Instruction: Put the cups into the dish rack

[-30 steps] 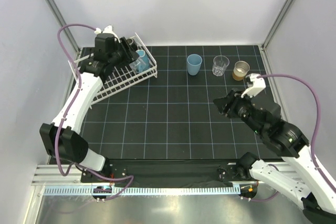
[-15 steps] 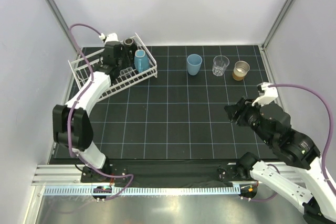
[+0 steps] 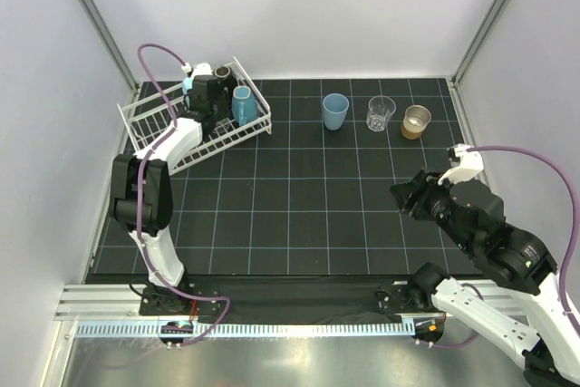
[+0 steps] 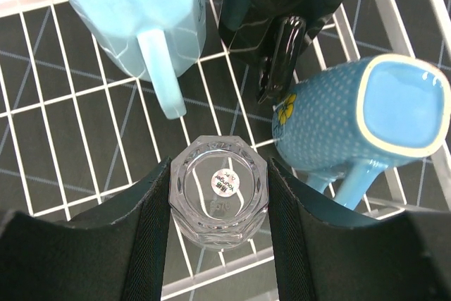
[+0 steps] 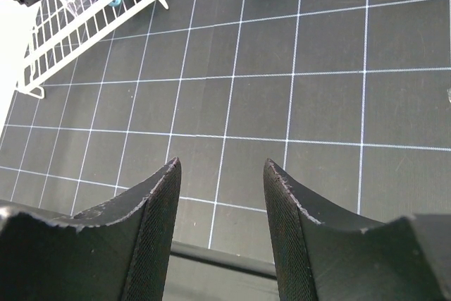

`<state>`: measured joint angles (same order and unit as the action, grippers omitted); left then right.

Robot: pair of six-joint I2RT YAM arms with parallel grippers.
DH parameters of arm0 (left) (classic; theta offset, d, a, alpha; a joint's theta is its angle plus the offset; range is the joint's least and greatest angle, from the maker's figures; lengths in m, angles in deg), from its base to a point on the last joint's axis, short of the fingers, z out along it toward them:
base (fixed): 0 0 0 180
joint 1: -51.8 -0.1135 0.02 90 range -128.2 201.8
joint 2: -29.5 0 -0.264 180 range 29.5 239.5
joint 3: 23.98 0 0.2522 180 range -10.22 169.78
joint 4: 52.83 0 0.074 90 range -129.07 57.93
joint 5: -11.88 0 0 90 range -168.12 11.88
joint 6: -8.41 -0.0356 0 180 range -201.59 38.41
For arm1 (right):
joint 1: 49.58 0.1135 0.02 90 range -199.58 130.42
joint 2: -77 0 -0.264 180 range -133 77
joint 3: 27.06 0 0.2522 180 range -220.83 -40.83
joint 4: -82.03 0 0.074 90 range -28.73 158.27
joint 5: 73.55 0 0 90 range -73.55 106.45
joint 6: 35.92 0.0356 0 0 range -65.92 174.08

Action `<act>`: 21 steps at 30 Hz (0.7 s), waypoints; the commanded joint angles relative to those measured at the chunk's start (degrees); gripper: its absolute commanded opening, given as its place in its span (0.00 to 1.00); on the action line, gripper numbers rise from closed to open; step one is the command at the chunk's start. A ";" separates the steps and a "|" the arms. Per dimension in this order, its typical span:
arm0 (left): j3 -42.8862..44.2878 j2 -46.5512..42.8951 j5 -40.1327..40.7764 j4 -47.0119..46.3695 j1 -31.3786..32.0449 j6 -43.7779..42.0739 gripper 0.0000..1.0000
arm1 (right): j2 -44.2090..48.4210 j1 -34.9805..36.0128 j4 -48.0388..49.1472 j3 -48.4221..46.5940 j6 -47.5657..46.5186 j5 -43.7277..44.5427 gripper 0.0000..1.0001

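Observation:
The white wire dish rack (image 3: pixel 145 129) stands at the back left. My left gripper (image 3: pixel 210 101) hangs over it, shut on a clear glass (image 4: pixel 218 192) held bottom-up just above the rack's wires (image 4: pixel 70 96). Three cups lie in the rack: a light blue mug (image 4: pixel 141 12), a black mug (image 4: pixel 282 5) and a dotted blue mug with a cream rim (image 4: pixel 359 118). On the mat behind stand a light blue tumbler (image 3: pixel 335 112), another clear glass (image 3: pixel 381 113) and a brown cup (image 3: pixel 417 121). My right gripper (image 3: pixel 405 195) is open over bare mat, with nothing between its fingers.
The black gridded mat (image 3: pixel 299 206) covers the table between grey walls. The rack's raised end (image 5: pixel 77 33) shows at the upper left of the right wrist view. The mat's front edge lies just under my right gripper (image 5: pixel 222 174).
My left arm has come down toward the rack with the glass. My right arm has drawn back to the right, away from the mat's middle, and its jaws have spread slightly.

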<state>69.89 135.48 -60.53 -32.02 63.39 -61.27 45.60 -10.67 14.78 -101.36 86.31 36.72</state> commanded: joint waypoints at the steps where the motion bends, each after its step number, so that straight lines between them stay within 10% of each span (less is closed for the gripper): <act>1: 1.63 0.46 2.28 -6.78 -0.35 -0.28 0.00 | -0.68 0.02 -0.47 -1.96 1.34 1.26 0.52; 21: 2.32 5.47 9.04 -7.23 -0.17 1.04 0.01 | -3.14 0.02 -1.70 -3.01 1.08 0.56 0.52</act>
<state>70.11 140.70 -55.02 -36.70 63.39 -60.88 43.19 -10.67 12.65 -102.25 87.43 36.68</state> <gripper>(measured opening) 0.493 0.524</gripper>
